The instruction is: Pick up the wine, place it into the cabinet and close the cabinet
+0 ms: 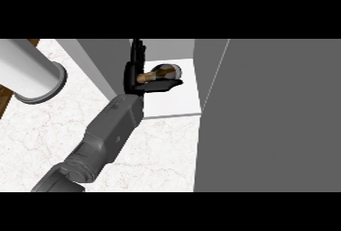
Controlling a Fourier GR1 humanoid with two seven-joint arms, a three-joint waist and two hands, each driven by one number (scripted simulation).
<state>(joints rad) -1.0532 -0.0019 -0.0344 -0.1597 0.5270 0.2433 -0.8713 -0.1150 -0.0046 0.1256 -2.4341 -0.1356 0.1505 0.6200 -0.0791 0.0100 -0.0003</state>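
The wine bottle [166,71] is seen slantwise from the side, a long dark shape with a brown part toward my hand. It sits inside the cabinet on the white shelf [174,101]. My left hand [137,74] reaches into the cabinet from the lower left and lies against the bottle's left side. Its fingers [136,52] point straight toward the back and the thumb [163,85] sticks out to the right, just in front of the bottle. The hand is open. The cabinet door [273,117] stands open, a large grey panel filling the right side. My right hand does not show.
A tall white cylinder [26,67] stands on the marble counter [166,149] at the far left. A strip of wood [5,97] shows at the left edge. The cabinet's grey left wall [100,63] runs beside my forearm.
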